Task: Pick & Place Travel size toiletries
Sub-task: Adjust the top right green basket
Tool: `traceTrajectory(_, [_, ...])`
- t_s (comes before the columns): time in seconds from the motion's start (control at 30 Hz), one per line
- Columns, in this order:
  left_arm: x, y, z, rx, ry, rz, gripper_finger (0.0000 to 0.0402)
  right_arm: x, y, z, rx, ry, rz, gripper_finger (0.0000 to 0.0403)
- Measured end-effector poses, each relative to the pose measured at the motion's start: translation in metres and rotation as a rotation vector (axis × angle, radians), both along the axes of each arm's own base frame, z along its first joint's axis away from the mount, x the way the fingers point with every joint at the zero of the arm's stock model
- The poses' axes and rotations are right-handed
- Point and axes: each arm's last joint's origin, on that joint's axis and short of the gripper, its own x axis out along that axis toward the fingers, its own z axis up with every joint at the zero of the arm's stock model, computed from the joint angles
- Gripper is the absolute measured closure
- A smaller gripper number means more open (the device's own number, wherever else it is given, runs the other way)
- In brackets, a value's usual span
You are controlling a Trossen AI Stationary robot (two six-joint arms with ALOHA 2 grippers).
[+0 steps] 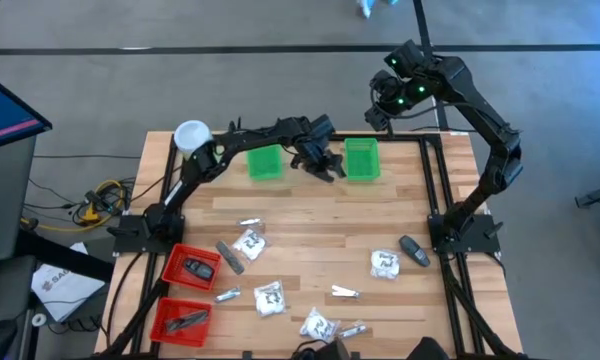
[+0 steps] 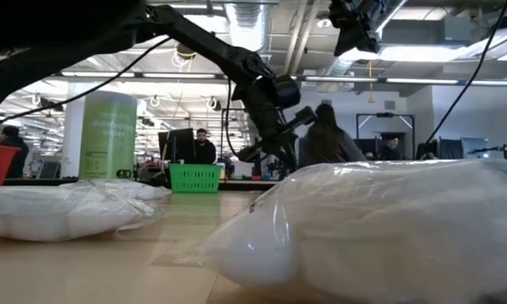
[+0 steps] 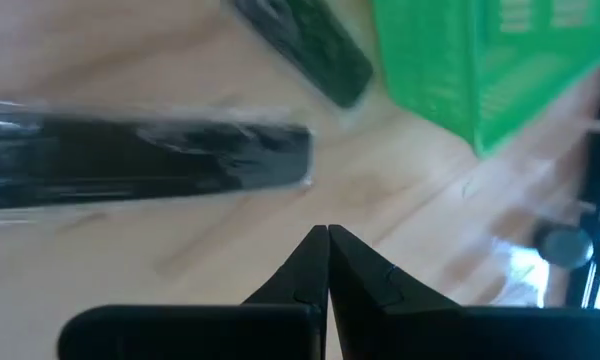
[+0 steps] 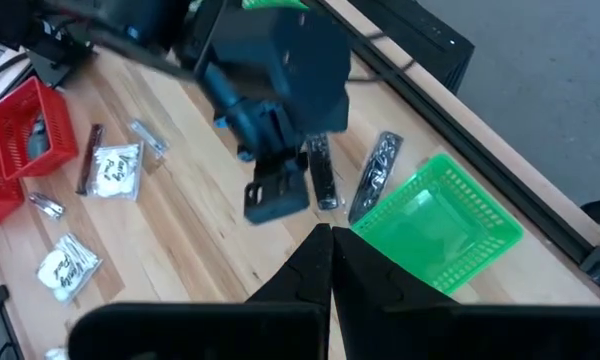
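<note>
crinkly white packets (image 2: 380, 228) fill the low view's foreground: soft, light, best pinched at an edge. high view: four such packets (image 1: 249, 243) and slim silvery sachets lie lower centre; two green plastic baskets (image 1: 264, 162) upper centre, two red ones lower left. left hand (image 1: 323, 166) pinched empty between the green baskets; right hand (image 1: 379, 112) closed, raised upper right. left wrist view: two dark grey sticks (image 3: 150, 168), stiff, on the wooden surface (image 3: 230, 230) upper left.

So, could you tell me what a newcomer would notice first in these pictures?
Probably the left gripper, shut and empty, hovering between the two green baskets at the table's far edge, over two dark sticks. Next, the white packets scattered across the near half, and the two red baskets at the left corner.
</note>
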Motion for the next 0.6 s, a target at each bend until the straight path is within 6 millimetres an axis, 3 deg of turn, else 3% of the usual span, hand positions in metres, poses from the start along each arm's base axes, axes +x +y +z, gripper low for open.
traceTrajectory(0.33, [-0.002, 0.009, 0.0, -0.035, -0.035, 0.03, 0.0401, -0.003, -0.003, 0.0, 0.002, -0.002, -0.011, 0.0403])
traceTrajectory(0.43, [-0.001, 0.002, 0.005, -0.03, -0.042, -0.035, 0.0401, -0.001, -0.004, -0.002, -0.002, 0.0, 0.0, 0.0403])
traceTrajectory(0.5, [0.001, -0.013, 0.02, 0.043, -0.04, -0.089, 0.0401, 0.001, -0.01, -0.006, 0.017, -0.012, 0.022, 0.0403])
traceTrajectory(0.6, [0.0, -0.042, 0.066, 0.194, -0.073, -0.162, 0.0401, 0.008, -0.024, -0.015, 0.068, -0.067, 0.048, 0.0403])
